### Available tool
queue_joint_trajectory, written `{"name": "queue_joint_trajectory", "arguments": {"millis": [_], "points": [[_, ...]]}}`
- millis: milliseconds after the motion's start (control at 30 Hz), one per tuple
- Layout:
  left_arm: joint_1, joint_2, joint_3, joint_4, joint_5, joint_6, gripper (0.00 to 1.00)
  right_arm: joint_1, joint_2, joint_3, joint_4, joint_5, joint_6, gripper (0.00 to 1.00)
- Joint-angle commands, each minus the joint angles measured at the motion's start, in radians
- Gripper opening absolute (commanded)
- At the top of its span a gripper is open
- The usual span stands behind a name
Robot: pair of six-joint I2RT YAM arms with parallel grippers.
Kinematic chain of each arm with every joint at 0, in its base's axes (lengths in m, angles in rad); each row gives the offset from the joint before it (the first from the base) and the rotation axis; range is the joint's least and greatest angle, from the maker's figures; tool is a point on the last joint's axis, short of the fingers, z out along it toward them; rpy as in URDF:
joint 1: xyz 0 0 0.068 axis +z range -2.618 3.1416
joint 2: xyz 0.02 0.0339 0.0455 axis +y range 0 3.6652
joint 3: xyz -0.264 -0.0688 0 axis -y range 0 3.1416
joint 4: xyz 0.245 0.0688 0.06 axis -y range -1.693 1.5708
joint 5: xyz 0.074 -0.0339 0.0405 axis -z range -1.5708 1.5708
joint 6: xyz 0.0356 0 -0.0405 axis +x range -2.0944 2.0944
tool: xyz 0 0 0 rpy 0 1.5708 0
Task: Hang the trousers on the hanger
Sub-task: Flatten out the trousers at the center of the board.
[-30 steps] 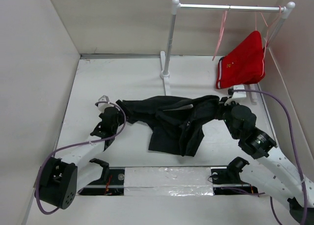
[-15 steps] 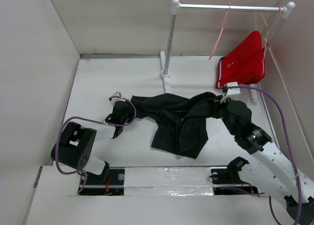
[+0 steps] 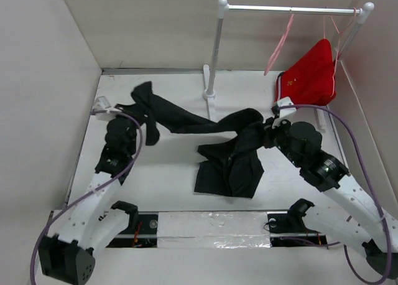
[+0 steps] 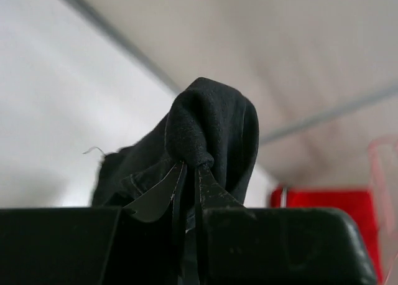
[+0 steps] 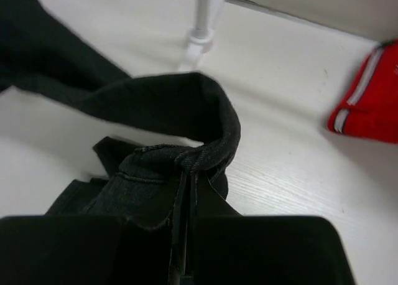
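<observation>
At far left, the left gripper (image 4: 189, 168) has its thin fingers pinched tight on a bunched fold of the long black denim trousers (image 3: 180, 120), holding one end up near the back-left corner of the white table (image 3: 155, 185). From there a leg runs as a dark band rightward across the table, while the rest of the garment lies in a crumpled heap at centre, toward the front. To the right, the right gripper (image 5: 186, 170) is likewise clamped, its jaws closed on a stitched denim edge that may be waistband or hem; which one cannot be told. Farther right and above, the thin pale-pink triangular hanger (image 3: 278, 45) hangs bare from the white metal rail (image 3: 286, 9), well apart from the trousers and just beside the red white-trimmed shorts (image 3: 308, 79) on their own hanger. The step in hand appears to be spreading the garment between two grips, early in the task. To do it well, the arms should probably draw apart evenly until the cloth hangs flat and untwisted, with the loose heap off the table, before any approach to the hanger. Both pinches take little cloth, so a sharp tug could pull the denim free. The right arm works near the shorts and should pass them without snagging.
</observation>
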Motion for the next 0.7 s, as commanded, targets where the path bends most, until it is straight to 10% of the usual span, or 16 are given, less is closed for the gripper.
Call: {"name": "queue_joint_trajectory", "arguments": {"millis": [0,233,567,667], "points": [[0.079,-0.089,0.094,-0.09,-0.189,-0.024,0.0,0.098,-0.009,0.206,-0.02,-0.109,-0.11,0.0],[0.159,-0.222,0.249,-0.147,-0.318,0.04,0.0,0.184,-0.124,0.407,-0.12,-0.156,-0.103,0.0],[0.159,0.104,0.289,-0.056,-0.186,0.083,0.1,-0.023,0.072,0.193,-0.069,0.348,-0.063,0.0],[0.159,0.331,0.344,-0.037,-0.085,0.089,0.41,-0.22,0.132,0.105,0.08,0.198,-0.063,0.0]]}}
